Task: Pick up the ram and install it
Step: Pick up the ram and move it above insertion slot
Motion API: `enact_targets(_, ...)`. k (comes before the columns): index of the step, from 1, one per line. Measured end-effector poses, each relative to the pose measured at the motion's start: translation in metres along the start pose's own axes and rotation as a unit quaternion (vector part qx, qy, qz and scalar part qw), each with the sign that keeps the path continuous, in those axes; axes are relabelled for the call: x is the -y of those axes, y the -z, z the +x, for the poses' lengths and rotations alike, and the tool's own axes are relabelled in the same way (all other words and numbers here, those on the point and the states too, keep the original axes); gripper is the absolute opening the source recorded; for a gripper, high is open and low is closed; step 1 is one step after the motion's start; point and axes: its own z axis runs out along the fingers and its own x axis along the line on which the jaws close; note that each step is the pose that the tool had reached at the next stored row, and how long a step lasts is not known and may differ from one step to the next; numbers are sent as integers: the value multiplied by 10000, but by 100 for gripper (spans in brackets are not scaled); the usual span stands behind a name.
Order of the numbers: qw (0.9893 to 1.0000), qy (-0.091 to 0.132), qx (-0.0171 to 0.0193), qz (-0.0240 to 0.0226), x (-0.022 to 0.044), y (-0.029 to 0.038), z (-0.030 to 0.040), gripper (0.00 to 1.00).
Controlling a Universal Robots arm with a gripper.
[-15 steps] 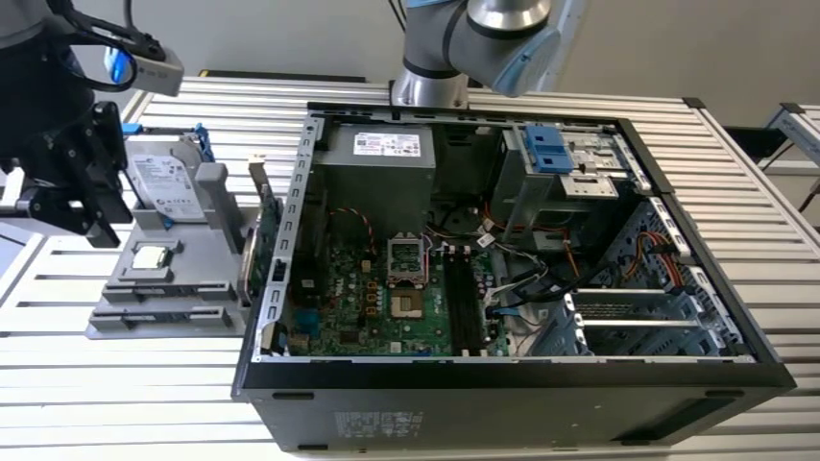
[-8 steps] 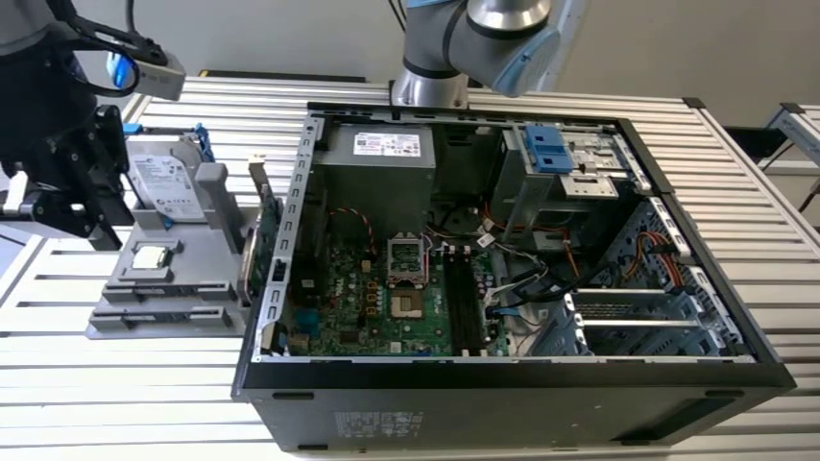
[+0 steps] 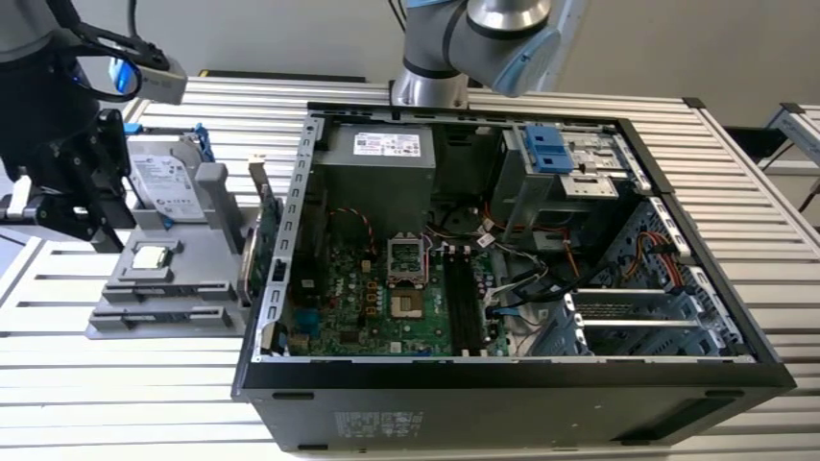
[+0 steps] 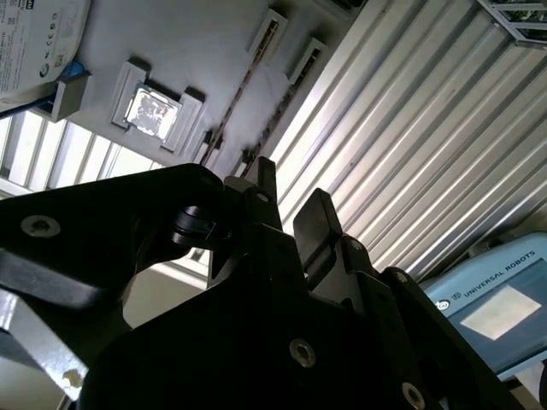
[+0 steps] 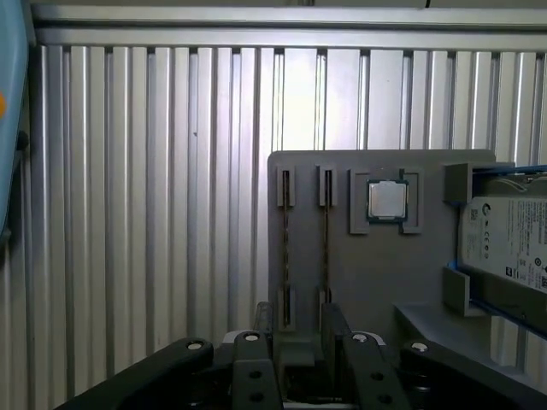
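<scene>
The gripper (image 5: 297,318) hangs fully open and empty over the grey tray (image 5: 385,282), where the ram (image 5: 285,248) stands on edge in a slot — likely light, stiff but fragile, so best pinched across its flat faces near mid-length

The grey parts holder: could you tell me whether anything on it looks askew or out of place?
Nothing stands out. Two ram sticks sit straight in their slots, the processor lies flat in its recess, and the hard drive rests in its bracket.
</scene>
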Motion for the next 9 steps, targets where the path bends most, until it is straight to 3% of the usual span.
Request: enact_targets(9,10000,0,0,0,0,-46,-1,100)
